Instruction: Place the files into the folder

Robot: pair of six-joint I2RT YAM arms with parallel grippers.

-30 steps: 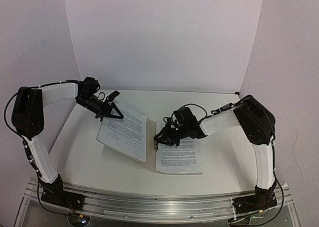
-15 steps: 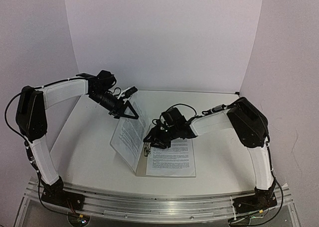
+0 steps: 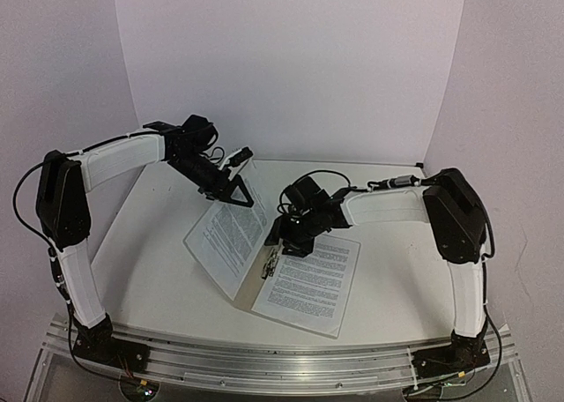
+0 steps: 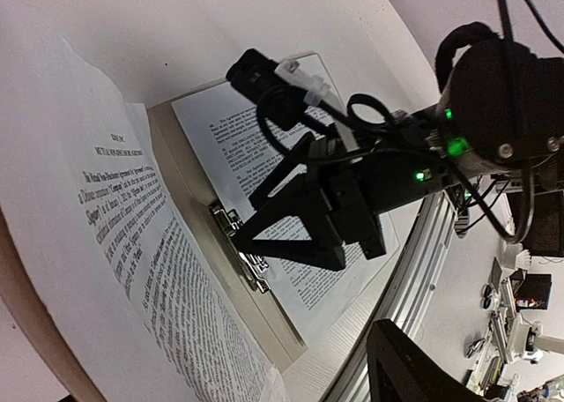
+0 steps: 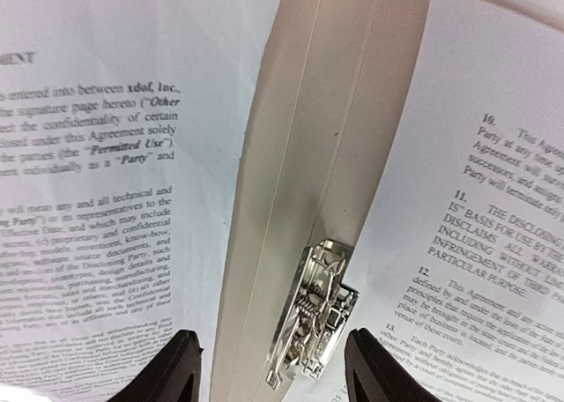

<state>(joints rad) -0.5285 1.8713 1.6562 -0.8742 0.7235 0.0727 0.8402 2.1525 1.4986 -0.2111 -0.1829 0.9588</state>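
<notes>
Left sheet [image 5: 97, 208]: "entered into between xdof, Inc.", with "Permitted Use" and "Party" in bold.
Right sheet [image 5: 476, 182]: clauses numbered 10., 11., 12.; capitals read "DISCLAIMS ALL" and "PARTICULAR PURPOSE".
Overhead view: print too small to read.

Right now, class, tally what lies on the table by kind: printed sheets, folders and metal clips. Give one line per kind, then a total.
Printed sheets: 2
Folder: 1
Metal clip: 1
Total: 4
</notes>
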